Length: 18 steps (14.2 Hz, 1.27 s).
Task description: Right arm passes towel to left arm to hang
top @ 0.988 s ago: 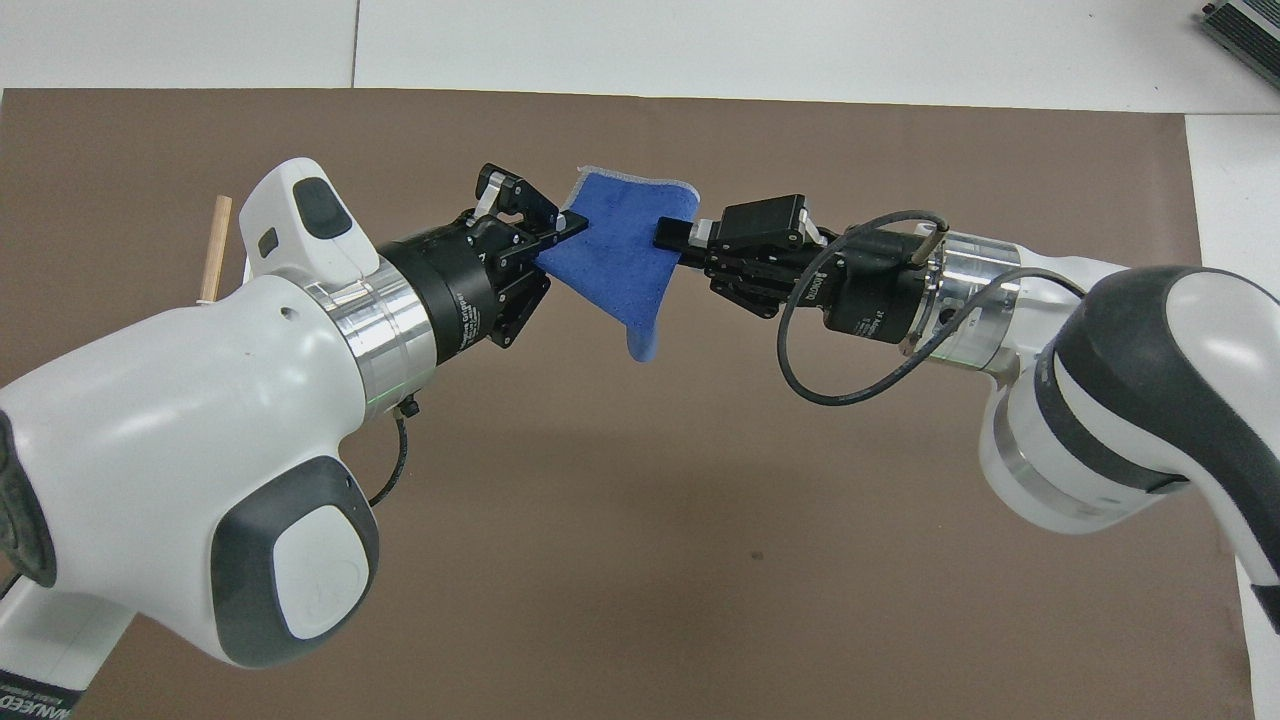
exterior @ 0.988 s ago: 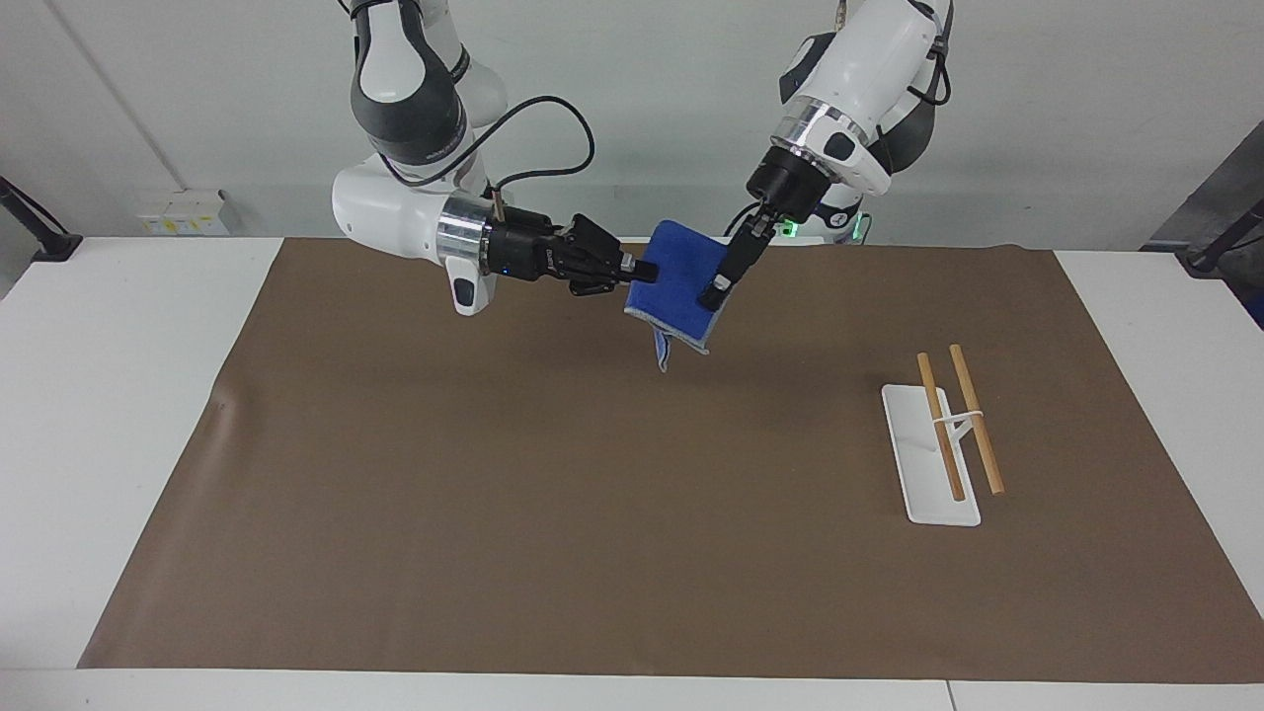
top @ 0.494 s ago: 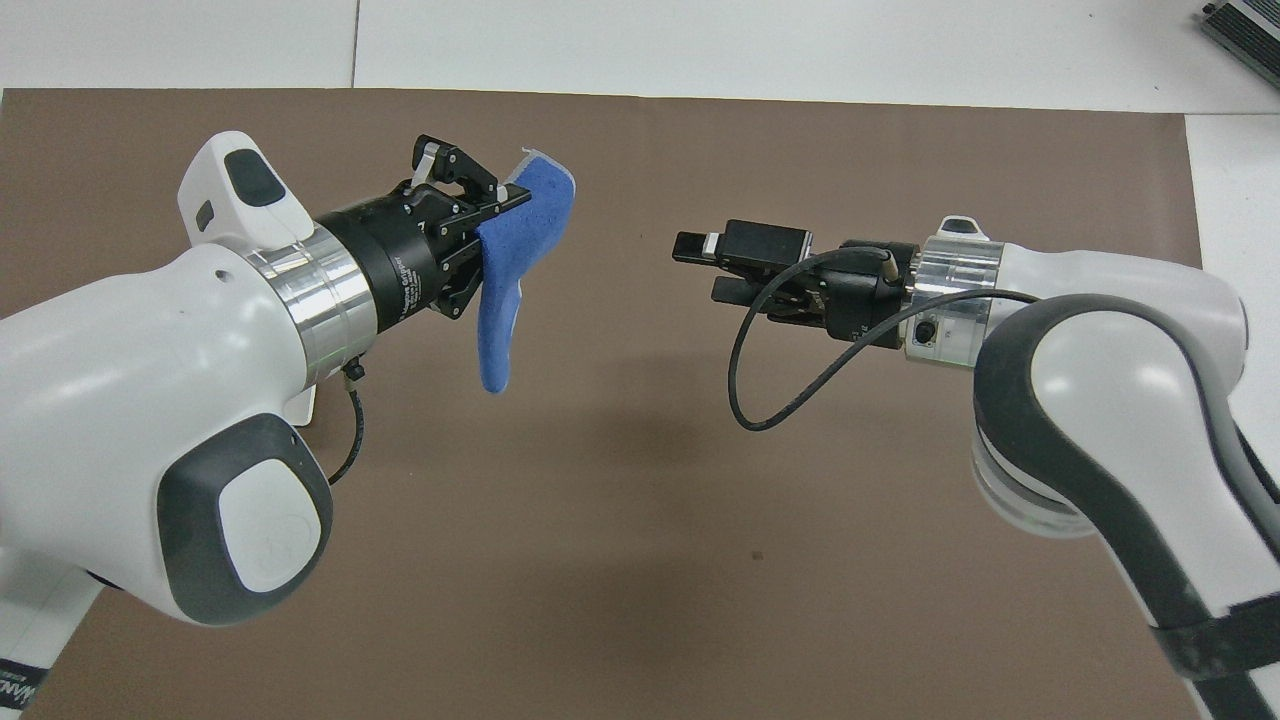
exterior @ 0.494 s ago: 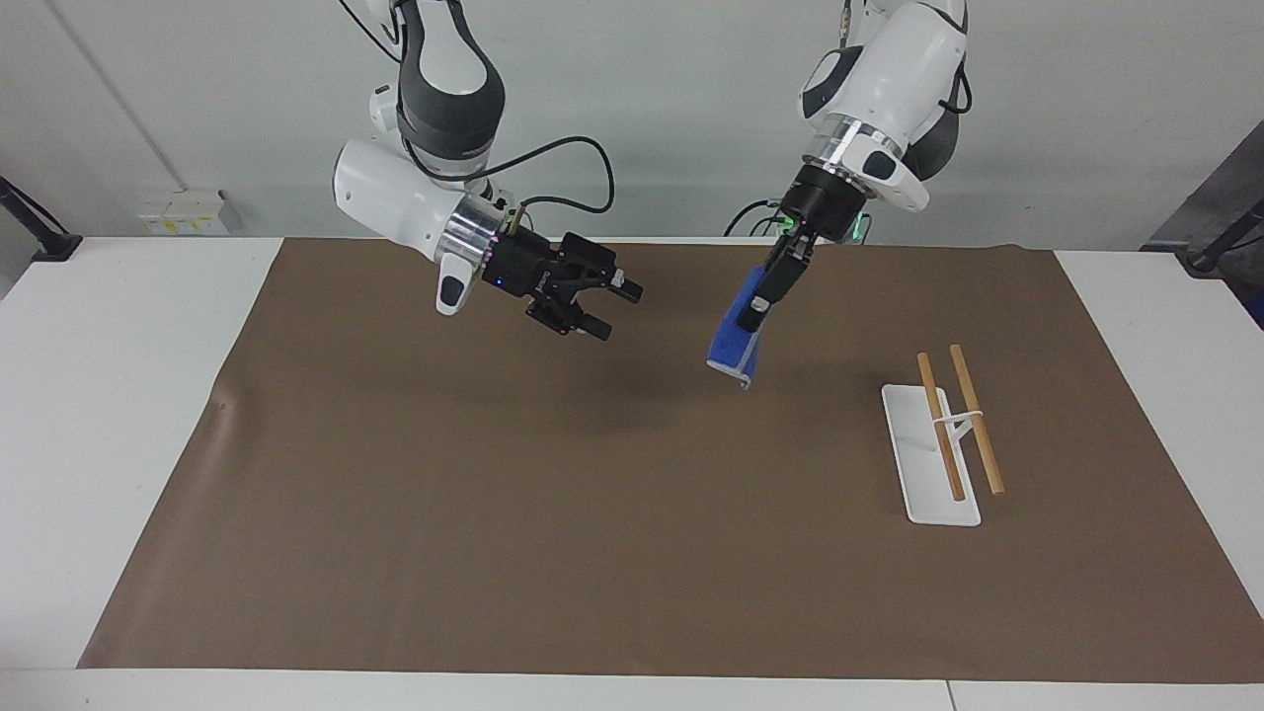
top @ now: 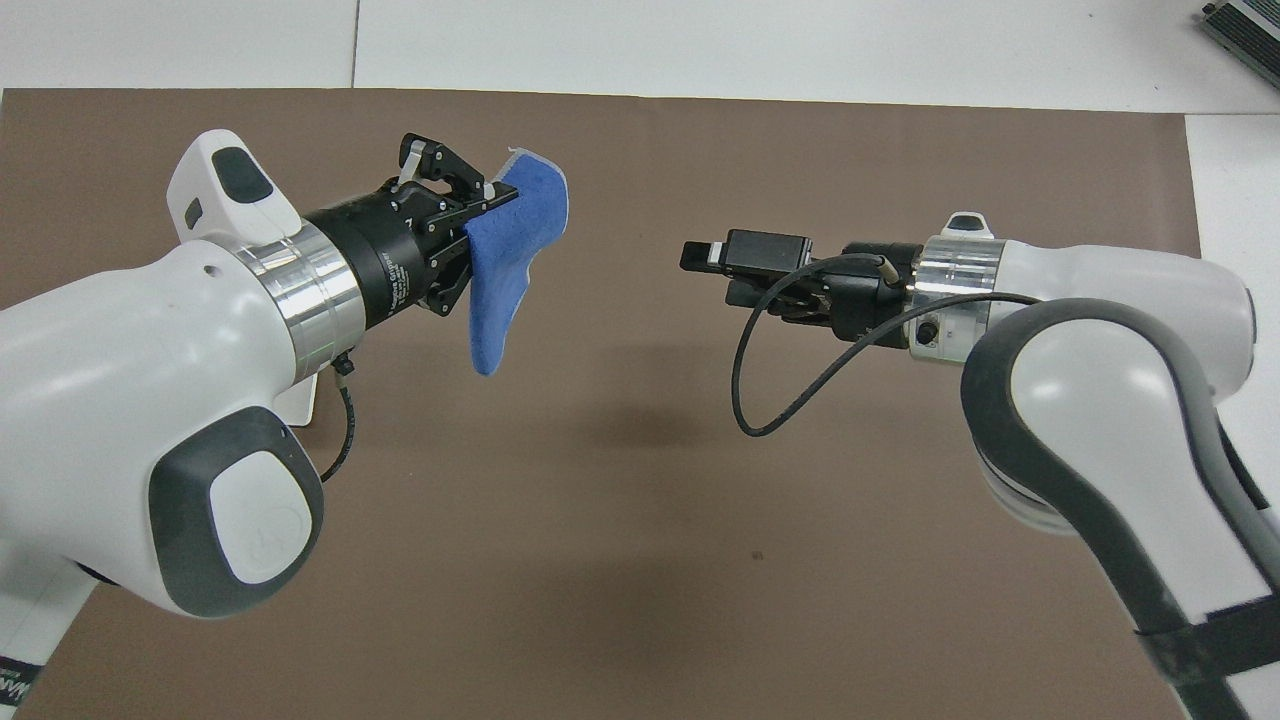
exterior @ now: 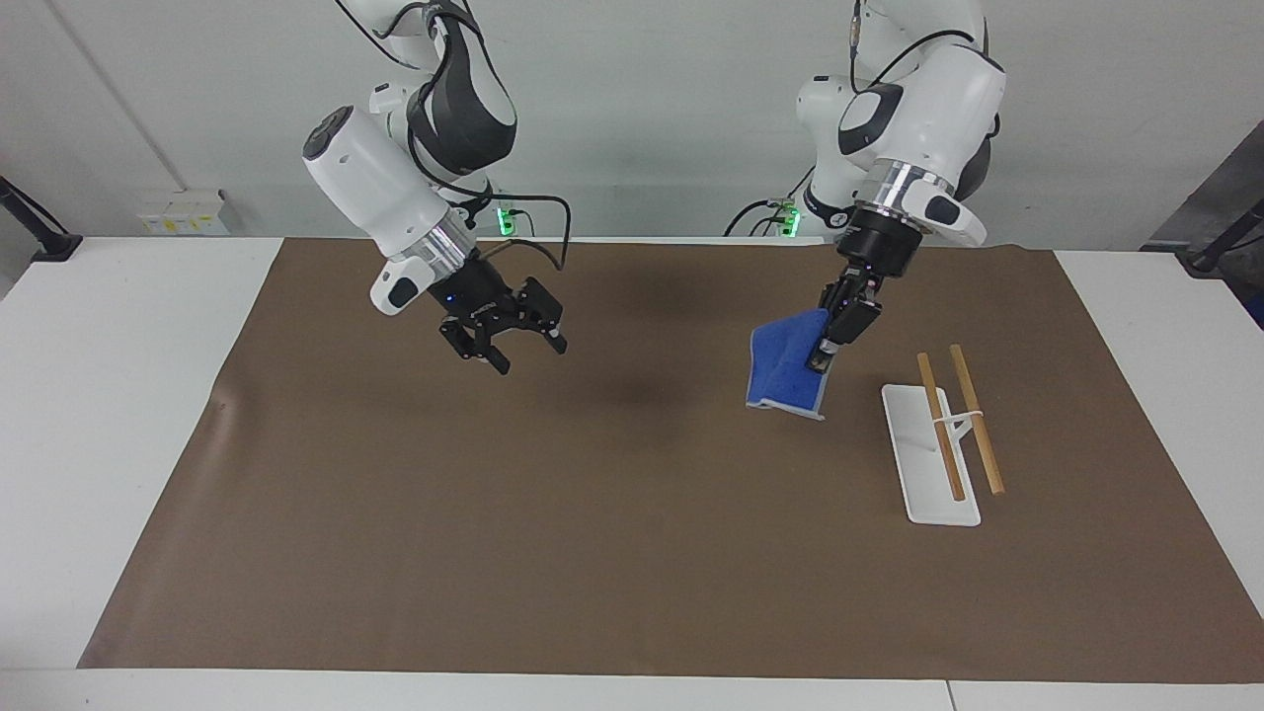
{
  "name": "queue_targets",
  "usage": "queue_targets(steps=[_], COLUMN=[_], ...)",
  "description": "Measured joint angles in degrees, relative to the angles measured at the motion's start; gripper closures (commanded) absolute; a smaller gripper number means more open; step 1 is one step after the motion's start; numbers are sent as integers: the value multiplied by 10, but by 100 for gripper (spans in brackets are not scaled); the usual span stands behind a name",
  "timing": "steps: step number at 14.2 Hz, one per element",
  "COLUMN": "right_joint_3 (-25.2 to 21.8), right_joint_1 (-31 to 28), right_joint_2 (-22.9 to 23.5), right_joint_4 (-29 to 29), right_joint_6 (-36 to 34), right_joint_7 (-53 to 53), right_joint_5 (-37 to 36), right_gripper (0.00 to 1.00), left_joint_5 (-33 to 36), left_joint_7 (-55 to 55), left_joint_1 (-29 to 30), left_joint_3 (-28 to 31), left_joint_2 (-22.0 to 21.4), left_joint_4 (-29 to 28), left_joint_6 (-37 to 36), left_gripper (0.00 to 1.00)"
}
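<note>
My left gripper point(exterior: 826, 355) is shut on the blue towel point(exterior: 786, 376), pinching its upper edge. The towel hangs folded in the air over the brown mat point(exterior: 592, 543), close to the rack's end nearer the robots. In the overhead view the left gripper point(top: 488, 196) holds the towel point(top: 512, 258) the same way. My right gripper point(exterior: 530, 355) is open and empty, pointing down over the mat toward the right arm's end of the table. It also shows in the overhead view point(top: 702, 262), well apart from the towel.
A white rack base point(exterior: 913, 474) with two wooden rods point(exterior: 939, 427) on a small stand sits on the mat at the left arm's end of the table. In the overhead view the left arm hides most of it. White table shows around the mat.
The right gripper let go of the towel, opened and drew back toward its own end, turning downward. The left gripper carried the towel away toward the rack.
</note>
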Motion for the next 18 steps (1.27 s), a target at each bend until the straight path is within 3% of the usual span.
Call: queue_targets(steps=[5,14,18], right_joint_3=[0,-4,-36], right_joint_1=[-5,-67,-68], right_joint_2=[-5,-34,-39], right_joint_4=[12,97,158], right_joint_6=[-61,-212,-307], right_joint_7=[68,75,74], right_joint_5=[-184,-226,-238], right_gripper=[0,0,0], left_joint_5=[0,0,0], left_joint_7=[8,33,35], left_joint_1=[40,136,177], left_joint_3=[0,0,0], left_joint_2=[2,2,2], left_joint_4=[-47,-90,-100], left_joint_6=[49,56,56], left_gripper=[100,100,100])
